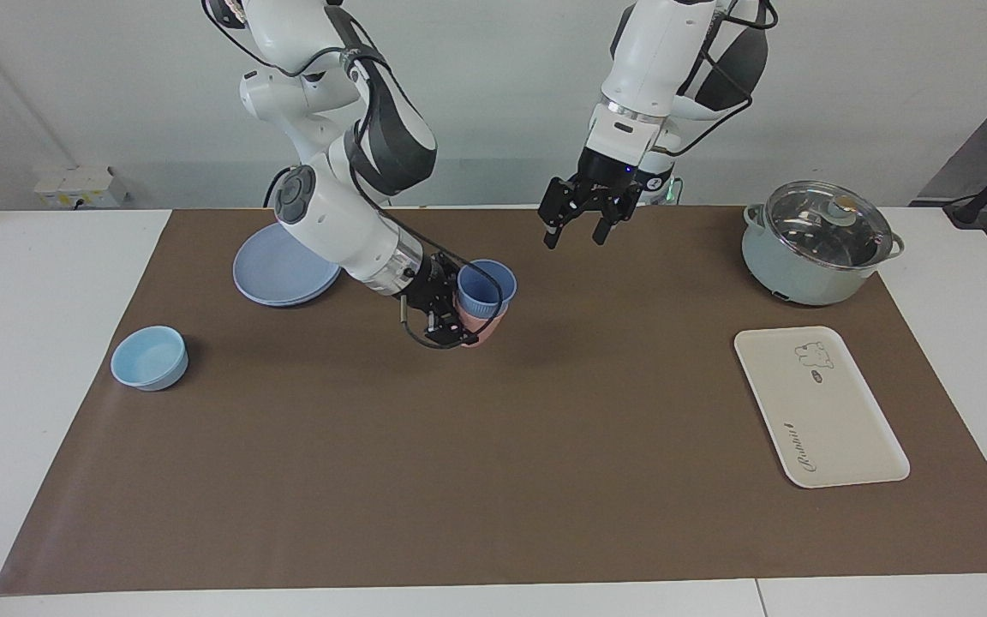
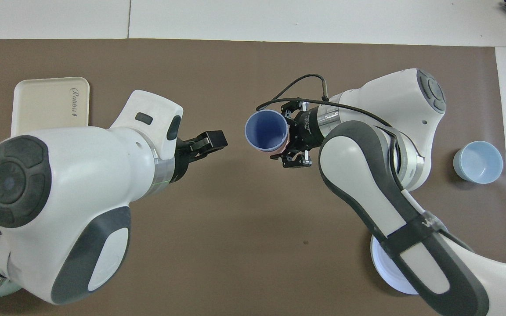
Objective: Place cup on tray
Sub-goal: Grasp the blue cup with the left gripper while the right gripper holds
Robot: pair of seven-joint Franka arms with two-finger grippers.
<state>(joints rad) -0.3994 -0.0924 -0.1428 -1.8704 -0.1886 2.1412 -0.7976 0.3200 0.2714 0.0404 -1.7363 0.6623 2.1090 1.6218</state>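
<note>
Light-blue bowl (image 1: 149, 357) on brown mat (image 1: 493, 480); blue plate (image 1: 275, 274); lidded pot (image 1: 817, 243); pink cup (image 1: 485, 330) under blue one.

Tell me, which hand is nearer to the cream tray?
Left. The left hand hangs open over the mat; the right hand grips the stacked cups, farther from the tray.

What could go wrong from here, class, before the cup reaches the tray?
1. The blue cup sits nested in a pink cup that the right claw grips, so both may travel together.
2. The tray lies at the left arm's end; a handover to the open left claw could drop the cups.
</note>
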